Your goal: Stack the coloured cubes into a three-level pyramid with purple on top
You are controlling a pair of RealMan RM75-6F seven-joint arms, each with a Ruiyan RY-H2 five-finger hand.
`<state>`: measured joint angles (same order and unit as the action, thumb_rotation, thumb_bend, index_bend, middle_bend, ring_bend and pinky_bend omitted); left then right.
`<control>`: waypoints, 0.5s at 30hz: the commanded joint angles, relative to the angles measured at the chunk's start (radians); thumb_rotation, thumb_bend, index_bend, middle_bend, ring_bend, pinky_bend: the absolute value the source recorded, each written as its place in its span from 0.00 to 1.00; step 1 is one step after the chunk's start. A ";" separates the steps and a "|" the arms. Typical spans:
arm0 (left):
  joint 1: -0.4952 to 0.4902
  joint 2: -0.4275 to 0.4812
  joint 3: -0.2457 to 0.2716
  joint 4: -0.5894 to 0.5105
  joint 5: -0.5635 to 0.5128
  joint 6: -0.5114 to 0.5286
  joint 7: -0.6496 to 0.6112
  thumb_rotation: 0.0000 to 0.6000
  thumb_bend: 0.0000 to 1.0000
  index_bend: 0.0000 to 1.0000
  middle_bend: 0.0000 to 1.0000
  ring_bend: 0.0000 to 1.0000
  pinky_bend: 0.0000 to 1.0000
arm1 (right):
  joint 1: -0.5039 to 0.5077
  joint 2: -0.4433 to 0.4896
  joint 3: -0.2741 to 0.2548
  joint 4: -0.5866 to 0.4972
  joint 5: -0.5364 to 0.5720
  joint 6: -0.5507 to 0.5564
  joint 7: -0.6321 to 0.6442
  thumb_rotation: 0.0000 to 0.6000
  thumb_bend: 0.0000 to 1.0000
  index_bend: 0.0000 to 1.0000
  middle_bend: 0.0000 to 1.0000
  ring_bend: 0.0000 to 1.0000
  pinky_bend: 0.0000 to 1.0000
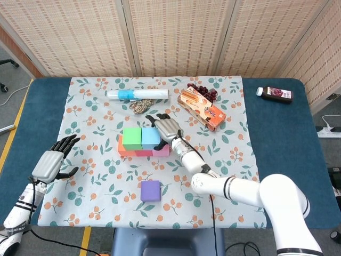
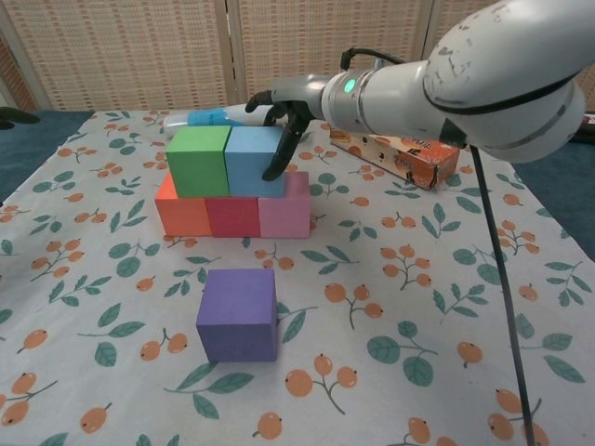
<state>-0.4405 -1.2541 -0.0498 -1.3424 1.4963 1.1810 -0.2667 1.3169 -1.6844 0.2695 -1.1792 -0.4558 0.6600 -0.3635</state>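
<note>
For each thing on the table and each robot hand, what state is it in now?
Purple cube: alone on the cloth, not stacked.
Green cube: on the second level.
Blue cube: second level, beside green.
Bottom row: orange, red, pink, side by side.
Right robot hand: fingers spread, a fingertip at the blue cube.
Left robot hand: open, holds nothing.
Snack box: lying flat.
Bottle: lying down, capped.

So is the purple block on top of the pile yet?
No. The purple cube sits alone on the tablecloth, apart from the stack, whose top level is green and blue.

Six cubes (image 2: 237,314), two hands (image 1: 167,128), one snack box (image 1: 201,109), one bottle (image 1: 275,94), one tube (image 1: 137,94)
</note>
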 commanded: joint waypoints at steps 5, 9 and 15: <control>-0.002 0.001 -0.001 -0.003 0.003 0.001 0.004 1.00 0.32 0.03 0.00 0.00 0.13 | -0.006 0.004 0.003 -0.008 -0.010 0.006 0.005 1.00 0.00 0.00 0.18 0.00 0.00; -0.003 0.002 -0.001 -0.007 0.004 0.002 0.007 1.00 0.31 0.03 0.00 0.00 0.13 | -0.009 0.007 0.005 -0.016 -0.017 0.008 0.009 1.00 0.00 0.00 0.16 0.00 0.00; -0.009 0.004 -0.004 -0.007 0.000 -0.007 0.013 1.00 0.32 0.03 0.00 0.00 0.13 | -0.019 0.027 0.008 -0.050 -0.028 0.020 0.012 1.00 0.00 0.00 0.13 0.00 0.00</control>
<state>-0.4496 -1.2506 -0.0540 -1.3494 1.4971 1.1747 -0.2535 1.3008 -1.6618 0.2769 -1.2237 -0.4811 0.6770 -0.3519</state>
